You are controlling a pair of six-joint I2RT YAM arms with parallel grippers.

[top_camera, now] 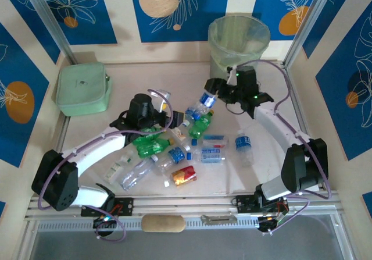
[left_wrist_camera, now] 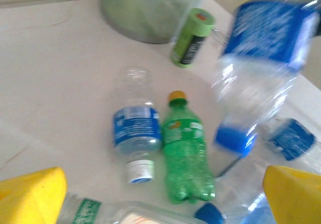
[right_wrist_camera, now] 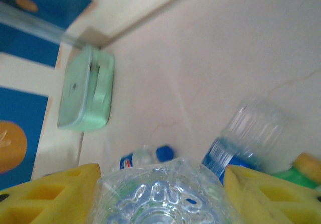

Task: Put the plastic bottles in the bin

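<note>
- Hanging near the bin, a clear bottle is clamped between the right gripper pads.
- The left gripper is held wide open above a green bottle.

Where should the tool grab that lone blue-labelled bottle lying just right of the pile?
Across its labelled middle, straight down from above: the bottle lies flat on its side, and bare table shows along both long sides, so nothing crowds the grip.

White shells on left arm and right arm, black joint housings, thin purple cables looping alongside. Blocky yellow pads on right gripper; green light at wrist.
</note>
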